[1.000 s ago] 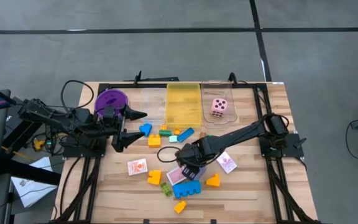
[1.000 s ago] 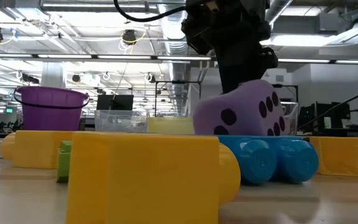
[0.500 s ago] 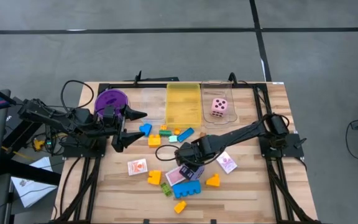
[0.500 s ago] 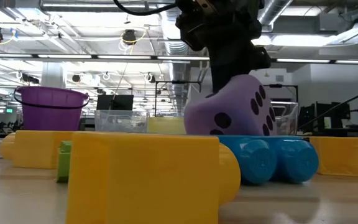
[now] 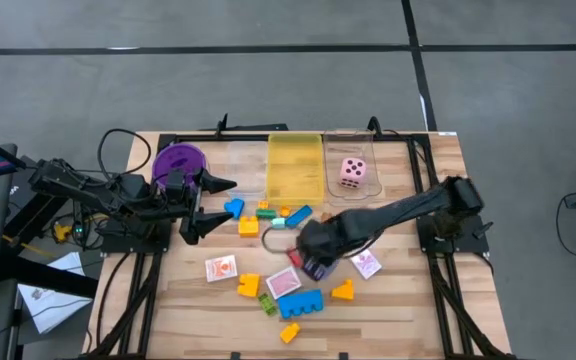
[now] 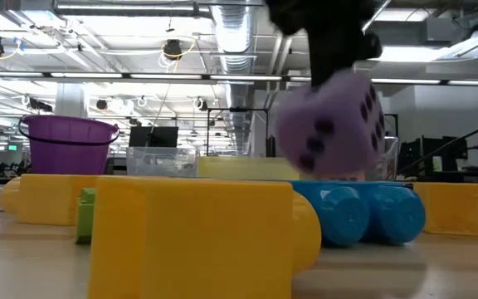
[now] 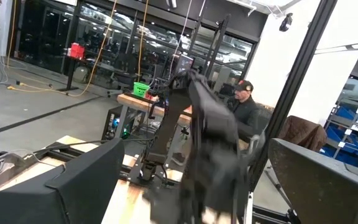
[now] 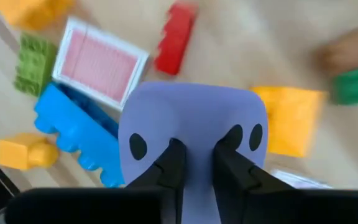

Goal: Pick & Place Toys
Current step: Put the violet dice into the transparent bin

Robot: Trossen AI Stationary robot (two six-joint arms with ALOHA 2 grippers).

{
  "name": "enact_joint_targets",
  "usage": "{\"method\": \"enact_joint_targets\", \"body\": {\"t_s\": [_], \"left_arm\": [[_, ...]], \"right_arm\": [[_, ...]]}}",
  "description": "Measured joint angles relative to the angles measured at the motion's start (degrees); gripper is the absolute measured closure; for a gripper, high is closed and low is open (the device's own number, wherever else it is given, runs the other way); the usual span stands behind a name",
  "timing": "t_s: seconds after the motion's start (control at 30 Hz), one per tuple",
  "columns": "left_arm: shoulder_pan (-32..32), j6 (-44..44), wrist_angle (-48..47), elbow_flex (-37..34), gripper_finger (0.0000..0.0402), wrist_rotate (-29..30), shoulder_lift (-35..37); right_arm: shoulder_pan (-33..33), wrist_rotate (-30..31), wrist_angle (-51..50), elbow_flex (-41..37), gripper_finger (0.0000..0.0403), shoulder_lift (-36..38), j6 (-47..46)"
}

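Observation:
My right gripper hangs over the middle of the table, shut on a purple foam die with black dots. In the low view the die floats above the blue block. Below it lie a blue block, yellow blocks, a green block and red-and-white cards. A pink die sits in the clear bin. My left gripper waits open at the left, near the purple bowl. My right gripper pinches the purple die's upper side between its two fingers, which stand close together. They come from above, pointing steeply down. The foam is dented in where the fingertips sit. The die hangs below them, tilted and clear of the table.
A yellow bin and a clear bin stand along the far edge. More small blocks lie between the two grippers. A card lies at the near left and another right of the held die. A person sits beyond the table.
My right gripper has risen and drifted a little, taking the purple die with it. The die, which rested low behind the blue block, now hangs clear of the table.

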State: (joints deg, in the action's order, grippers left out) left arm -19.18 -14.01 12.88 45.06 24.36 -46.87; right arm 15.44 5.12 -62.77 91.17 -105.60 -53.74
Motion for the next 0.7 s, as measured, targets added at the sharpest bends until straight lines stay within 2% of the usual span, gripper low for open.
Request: {"method": "enact_joint_targets", "body": {"t_s": [0.2,0.3,0.4,0.53,0.7], "left_arm": [[0.0,-0.01,0.01,0.0,0.0004,0.01,0.0],[0.0,-0.26,0.01,0.0,0.0004,0.01,0.0],[0.0,-0.41,0.02,0.0,0.0004,0.15,0.0],[0.0,-0.41,0.02,0.0,0.0004,1.26,0.0],[0.0,-0.41,0.13,0.0,0.0004,2.16,0.0]], "right_arm": [[-5.35,7.54,-6.55,0.09,0.0377,10.77,-0.3],[-10.76,12.74,-13.01,0.18,0.038,15.82,0.48],[-17.26,14.94,-15.84,0.18,0.0389,18.94,4.71],[-26.1,14.83,-14.09,0.27,0.0398,20.04,13.54],[-33.87,14.64,-12.54,0.27,0.0402,16.56,21.31]]}}
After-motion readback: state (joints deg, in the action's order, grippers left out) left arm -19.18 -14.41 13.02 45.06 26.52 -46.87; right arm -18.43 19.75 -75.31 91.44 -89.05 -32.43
